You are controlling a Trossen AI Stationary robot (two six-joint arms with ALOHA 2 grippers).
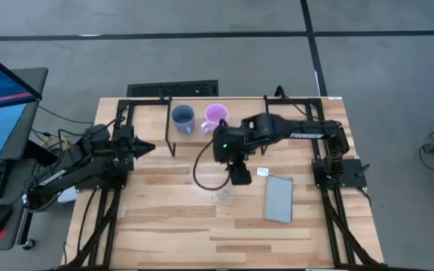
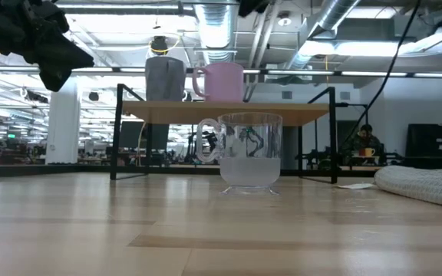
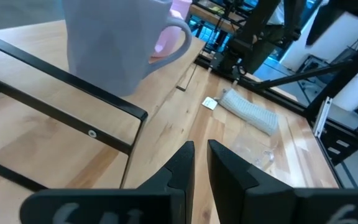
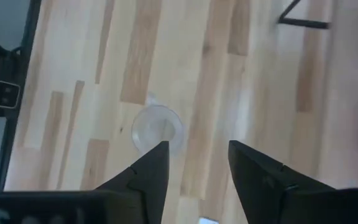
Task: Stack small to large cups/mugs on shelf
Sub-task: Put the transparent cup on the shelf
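Note:
A blue-grey mug and a pink-lilac mug stand upright side by side on the low wooden shelf at the table's far side; both show in the low view, the blue-grey mug and the pink-lilac mug. A clear glass cup stands upright on the tabletop in front of the shelf. My right gripper hangs open above the table, pointing down, just to the far right of the glass cup. My left gripper is shut and empty at the shelf's left end, pointing toward the table's right.
A flat grey pad lies on the table right of the glass cup, with a small white tag beside it. The shelf's thin black legs stand near my left gripper. A monitor and keyboard stand beyond the table's left edge.

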